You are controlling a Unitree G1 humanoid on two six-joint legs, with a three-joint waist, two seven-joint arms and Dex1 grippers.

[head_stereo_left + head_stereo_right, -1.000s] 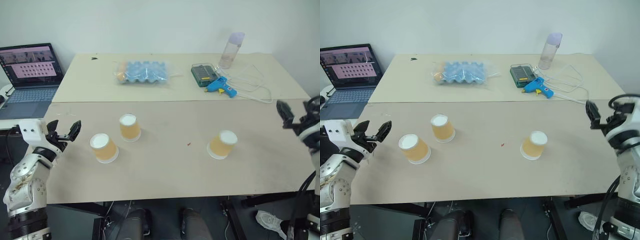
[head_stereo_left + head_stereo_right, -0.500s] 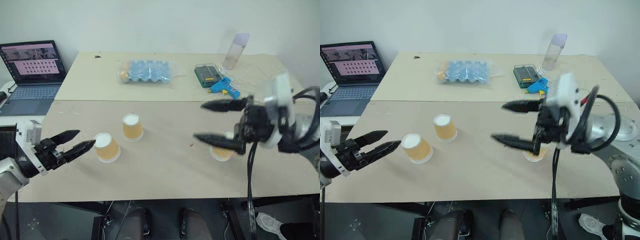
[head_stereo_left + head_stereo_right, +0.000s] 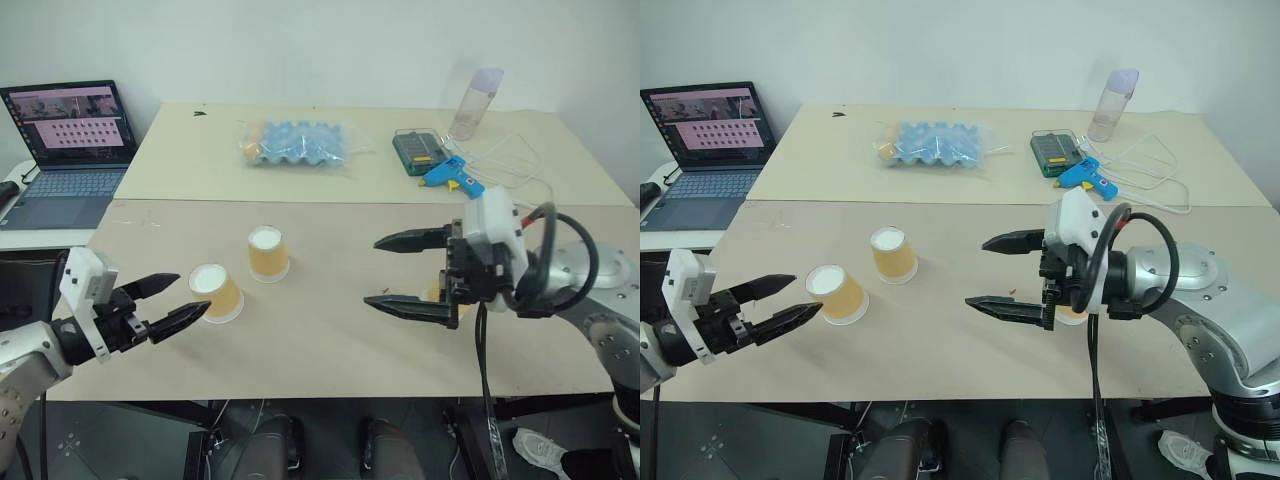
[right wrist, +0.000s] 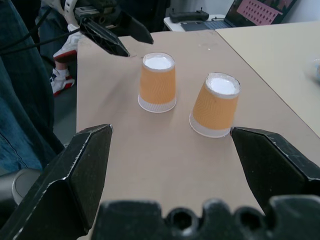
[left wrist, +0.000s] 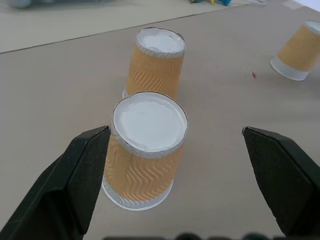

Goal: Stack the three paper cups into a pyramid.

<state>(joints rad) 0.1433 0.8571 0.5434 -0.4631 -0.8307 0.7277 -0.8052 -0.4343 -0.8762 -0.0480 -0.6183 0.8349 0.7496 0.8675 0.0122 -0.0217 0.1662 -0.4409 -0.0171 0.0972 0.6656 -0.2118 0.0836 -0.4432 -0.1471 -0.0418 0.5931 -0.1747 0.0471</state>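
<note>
No pyramid is showing yet: the three paper cups are sitting apart, upside down on the bench, and the left claw and right claw are hanging wide open, holding nothing.

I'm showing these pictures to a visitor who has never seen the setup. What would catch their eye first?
The right gripper, jaws wide open, hangs over the table's middle and hides most of one paper cup. Two more upside-down paper cups stand close together nearer the open left gripper. Farther back lie a blue egg tray and a lit laptop.
</note>
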